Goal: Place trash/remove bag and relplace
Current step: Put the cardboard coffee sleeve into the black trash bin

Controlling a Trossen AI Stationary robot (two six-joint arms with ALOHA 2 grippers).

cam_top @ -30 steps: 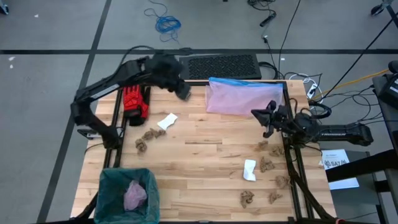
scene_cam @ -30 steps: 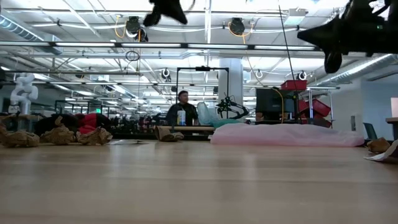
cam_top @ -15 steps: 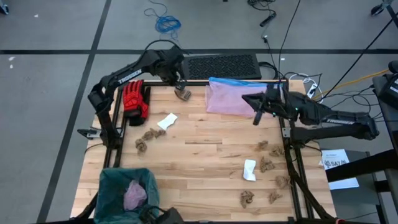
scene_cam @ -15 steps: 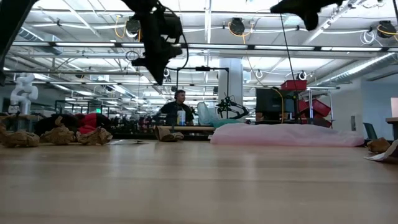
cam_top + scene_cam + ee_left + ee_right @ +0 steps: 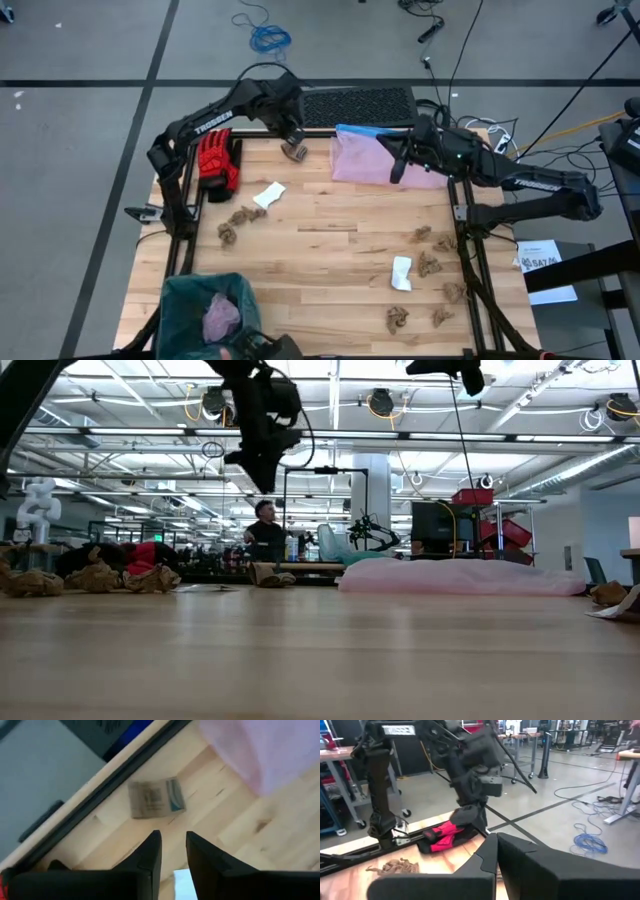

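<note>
Wood table (image 5: 330, 250) carries scattered brown paper wads and white scraps, so trash mostly not yet binned. Teal-green bag (image 5: 185, 300) lines the bin at the near left corner, a pink wad inside, not yet removed or replaced. Pink bag (image 5: 375, 160) lies flat at the far edge. Left claw (image 5: 294, 150), narrowly parted and empty, hovers over a small packet (image 5: 155, 798). Right claw (image 5: 393, 172) shut, empty, above pink bag

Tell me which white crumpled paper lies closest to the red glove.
The white paper just right of the red glove, on the table's left half; the other white paper lies right of centre.
</note>
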